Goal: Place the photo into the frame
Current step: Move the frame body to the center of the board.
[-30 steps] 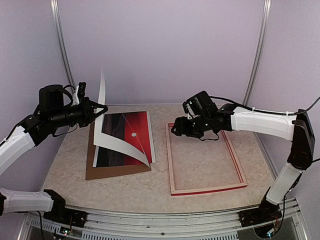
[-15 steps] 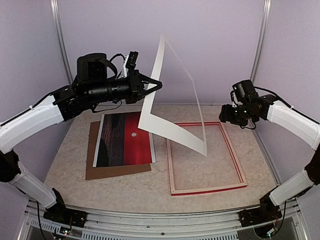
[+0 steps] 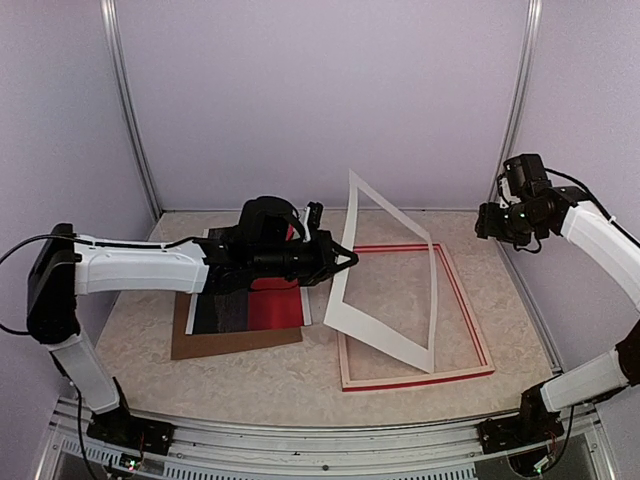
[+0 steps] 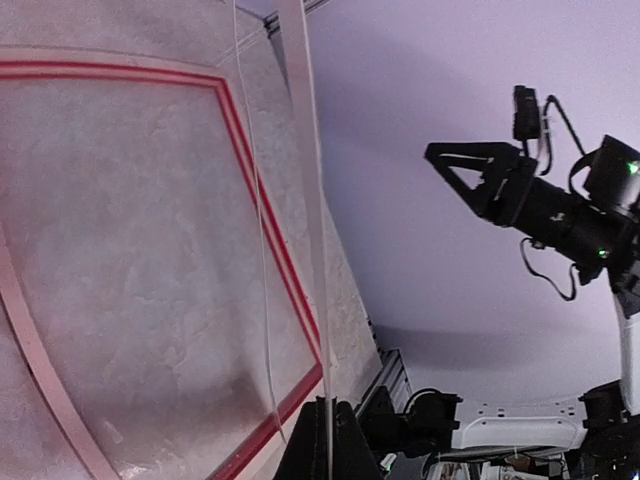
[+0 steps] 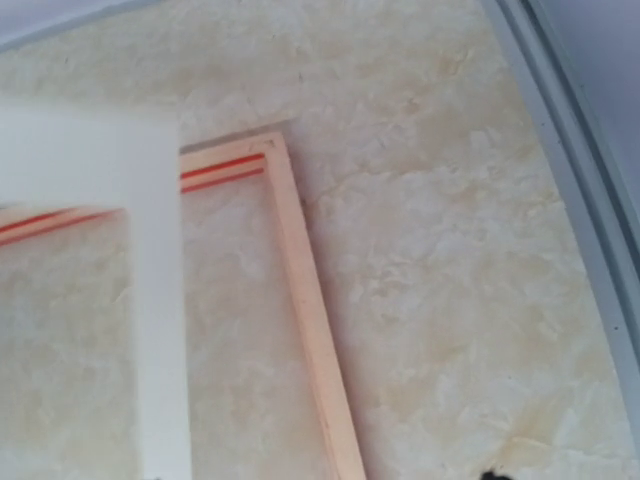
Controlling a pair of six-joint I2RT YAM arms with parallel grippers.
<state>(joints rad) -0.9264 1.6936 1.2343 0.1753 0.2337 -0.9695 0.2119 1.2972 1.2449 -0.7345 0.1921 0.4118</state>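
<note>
Top external view showed the left hand pressed together on one edge of a plain white mat sheet with a rectangular opening, holding it tilted above the large red-fronted, pale wood picture frame. That frame lay flat on the right half of the marbled worktop. The red and dark maroon photo print lay on a brown backing board towards the left edge, partly hidden by the left arm. The right hand hung raised over the far right corner, fingers spread and holding nothing.
</note>
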